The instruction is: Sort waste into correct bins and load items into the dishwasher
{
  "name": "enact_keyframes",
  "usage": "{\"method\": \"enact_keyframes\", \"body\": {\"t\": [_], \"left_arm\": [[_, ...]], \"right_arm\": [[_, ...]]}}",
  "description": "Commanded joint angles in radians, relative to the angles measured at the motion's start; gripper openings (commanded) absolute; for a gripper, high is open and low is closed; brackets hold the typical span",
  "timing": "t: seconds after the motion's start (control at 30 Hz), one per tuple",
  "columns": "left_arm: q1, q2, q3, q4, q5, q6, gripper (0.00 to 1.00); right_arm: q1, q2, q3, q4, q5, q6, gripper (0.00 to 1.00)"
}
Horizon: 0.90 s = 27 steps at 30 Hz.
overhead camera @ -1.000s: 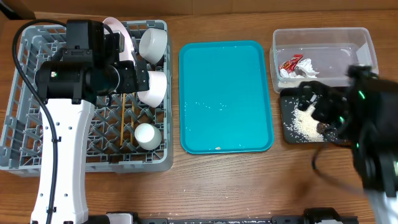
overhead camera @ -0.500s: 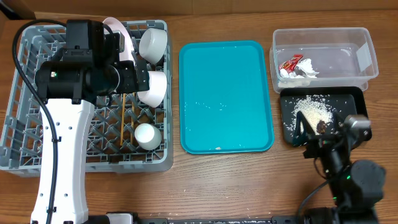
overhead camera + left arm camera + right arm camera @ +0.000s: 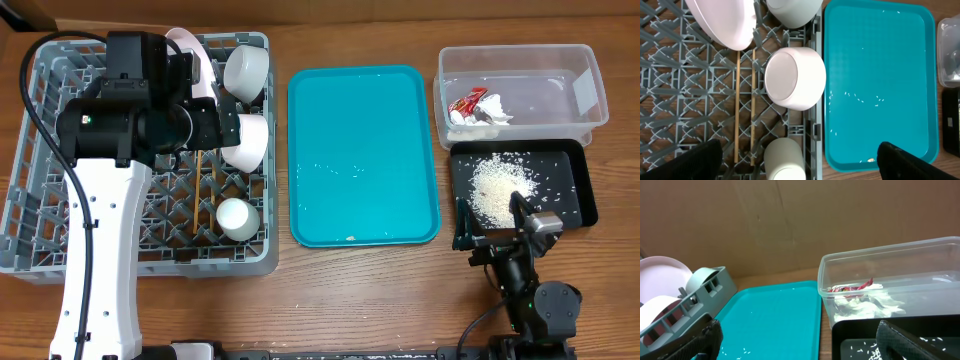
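1. Overhead: the dish rack (image 3: 40,230) on the left holds the plate (image 3: 190,55), two bowls (image 3: 247,68), the cup (image 3: 238,217) and the chopsticks (image 3: 205,190). The left gripper (image 3: 222,130) hovers over the rack, just beside the nearer bowl. On the right, the red wrapper (image 3: 467,101) and napkin (image 3: 490,115) lie in the clear tub (image 3: 590,75), and the rice (image 3: 497,190) is heaped on the black tray (image 3: 580,190). The right gripper (image 3: 492,222) is well above that tray's near left corner. I judge this the main risk: a careless descent could catch the rim and scatter the rice. A few grains lie on the teal tray (image 3: 362,150) between rack and bins.

2. Left wrist: I see my fingers spread wide, pinching nothing, with the nearer bowl on its side below. If I drop straight down, I could knock it, or nudge the chopsticks through the lattice.

3. Right wrist: both fingers stand far apart and empty, and the camera looks low towards the tub. The tray rim is well below me, so I need not lift before moving sideways.
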Motion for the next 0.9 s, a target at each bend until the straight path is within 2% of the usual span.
{"method": "enact_keyframes", "body": {"t": [0.0,0.1,0.87], "left_arm": [[-0.001,0.005,0.01,0.002,0.006,-0.009,1.0],[-0.001,0.005,0.01,0.002,0.007,-0.009,1.0],[-0.001,0.005,0.01,0.002,0.006,-0.009,1.0]], "right_arm": [[-0.002,-0.049,-0.043,0.004,-0.003,-0.004,1.0],[-0.001,-0.084,-0.049,-0.042,-0.002,-0.004,1.0],[-0.001,-0.083,-0.049,-0.042,-0.002,-0.004,1.0]]}}
